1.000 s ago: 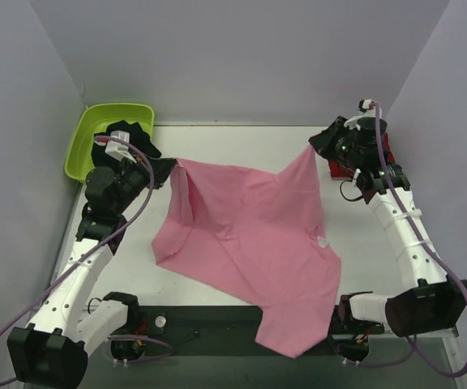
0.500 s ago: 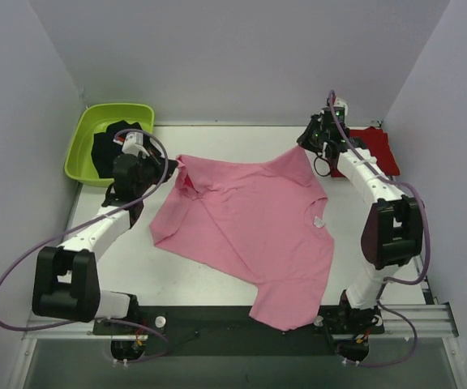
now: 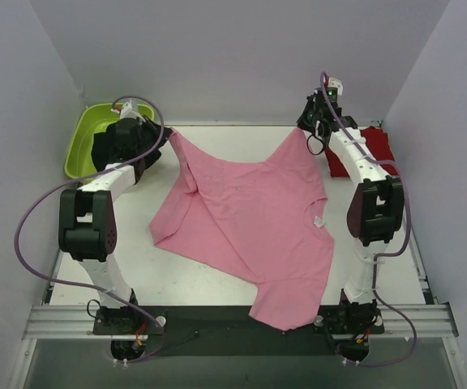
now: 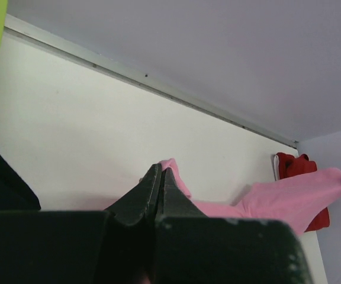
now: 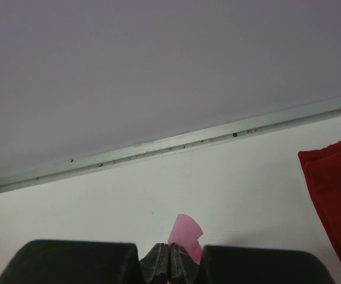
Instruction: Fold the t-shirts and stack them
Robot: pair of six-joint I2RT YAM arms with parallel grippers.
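Presently: left gripper (image 4: 160, 173), fingers pressed fully together, pinching one far corner of the pink t-shirt (image 3: 250, 219); a small fold of pink cloth shows just beyond its tips in the left wrist view. Right gripper (image 5: 170, 251), fingers likewise closed tight, pinching the opposite far corner of the same shirt, with a pink tab poking out just past the tips. Between the two grippers the shirt's far edge sags in a shallow dip. From there the cloth spreads back toward the arm bases across the white table (image 3: 136, 259), creased and lying askew, its near end over the dark strip (image 3: 201, 322) at the table's front. Red t-shirt (image 3: 373, 146), a compact bundle on the table just to the outer side of the right gripper; whether it touches the pink one cannot be told. Green tub (image 3: 79, 138), just to the outer side of the left gripper, holding a dark cloth (image 3: 104, 154).
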